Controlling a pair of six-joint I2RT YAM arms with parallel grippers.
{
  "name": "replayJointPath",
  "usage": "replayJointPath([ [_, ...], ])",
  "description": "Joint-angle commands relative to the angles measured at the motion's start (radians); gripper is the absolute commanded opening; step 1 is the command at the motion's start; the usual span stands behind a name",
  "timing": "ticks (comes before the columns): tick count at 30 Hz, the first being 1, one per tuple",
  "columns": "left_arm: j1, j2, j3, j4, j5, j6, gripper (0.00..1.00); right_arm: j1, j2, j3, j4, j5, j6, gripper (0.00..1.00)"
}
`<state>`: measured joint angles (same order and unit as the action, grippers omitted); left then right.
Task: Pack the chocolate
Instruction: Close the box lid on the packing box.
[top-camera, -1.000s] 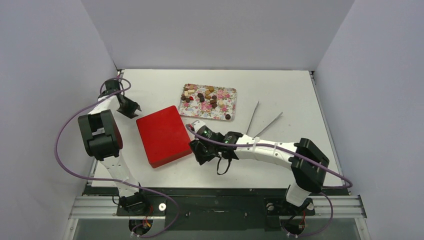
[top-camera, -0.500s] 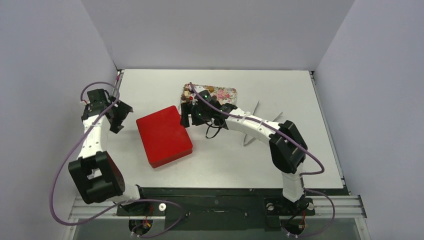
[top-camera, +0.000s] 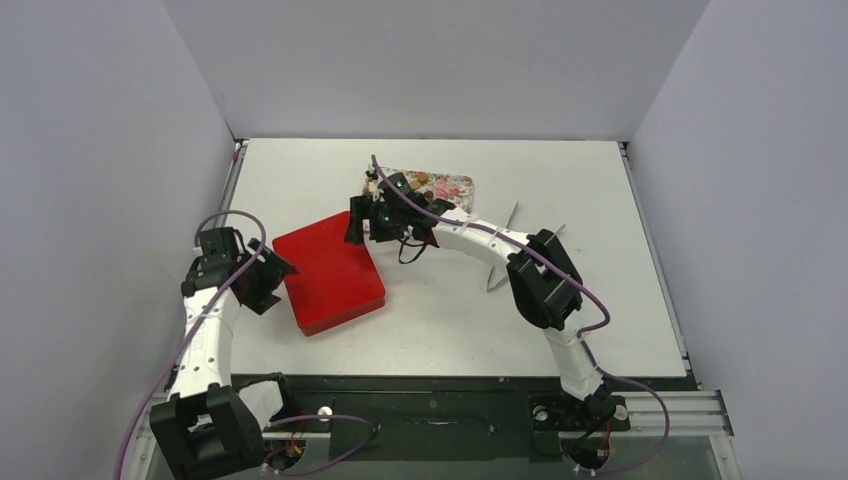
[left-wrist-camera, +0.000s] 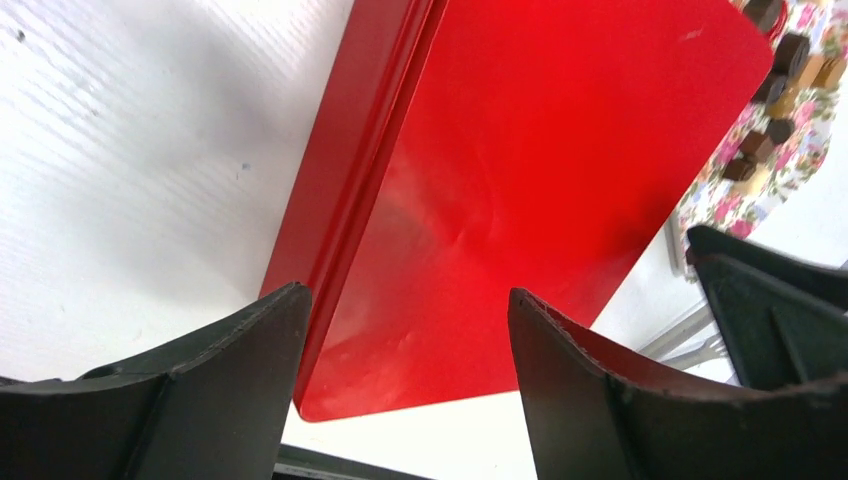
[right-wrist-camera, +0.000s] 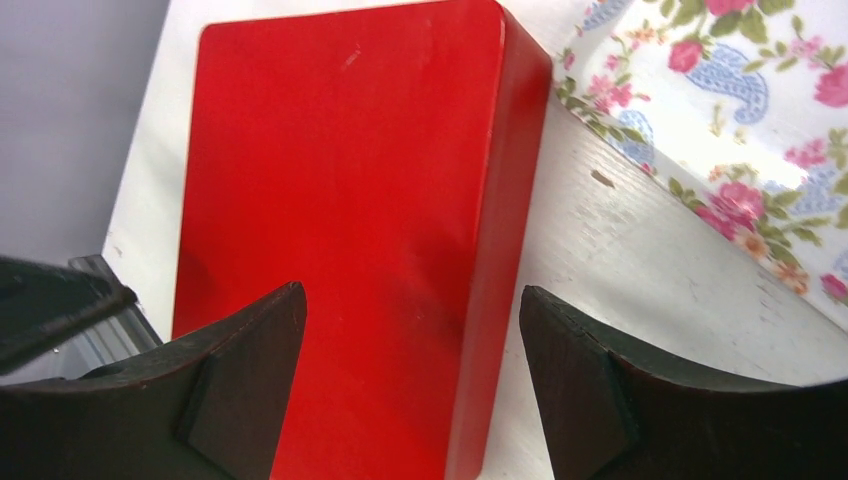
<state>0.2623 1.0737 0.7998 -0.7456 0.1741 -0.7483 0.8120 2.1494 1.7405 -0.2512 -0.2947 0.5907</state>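
The chocolate pieces (top-camera: 421, 181) lie on a flower-print tray (top-camera: 452, 189), mostly hidden behind my right arm; a few show in the left wrist view (left-wrist-camera: 790, 50) on the tray (left-wrist-camera: 790, 160). A closed red box (top-camera: 330, 272) lies left of the tray. My left gripper (top-camera: 272, 283) is open and empty at the box's left edge, its jaws over the box's near-left side (left-wrist-camera: 405, 310). My right gripper (top-camera: 360, 232) is open and empty over the box's far right corner (right-wrist-camera: 412, 305), beside the tray (right-wrist-camera: 720, 110).
Metal tongs (top-camera: 509, 218) lie on the table right of the tray, partly under my right arm. A white wall stands close on the left. The table's front edge and a black rail run just below the box.
My left gripper has swung from the far left toward me and in to the box's left edge. My right gripper has moved away from me and a little left, from the box's right side to its far right corner.
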Motion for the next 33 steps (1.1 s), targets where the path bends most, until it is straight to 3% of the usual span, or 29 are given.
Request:
replayJointPath([
  [1, -0.021, -0.048, -0.034, -0.034, 0.045, -0.017, 0.69, 0.003, 0.039, 0.063, 0.073, -0.035, 0.042, 0.74],
  [6, -0.031, -0.053, -0.071, -0.011, 0.078, -0.027, 0.62, 0.005, 0.065, 0.101, 0.069, -0.032, 0.055, 0.73],
  [17, -0.070, -0.034, -0.080, -0.005, 0.054, -0.043, 0.56, 0.012, 0.099, 0.146, 0.059, -0.025, 0.079, 0.69],
  [33, -0.083, 0.048, -0.042, 0.023, -0.014, -0.015, 0.55, 0.019, 0.116, 0.157, 0.050, -0.010, 0.085, 0.65],
])
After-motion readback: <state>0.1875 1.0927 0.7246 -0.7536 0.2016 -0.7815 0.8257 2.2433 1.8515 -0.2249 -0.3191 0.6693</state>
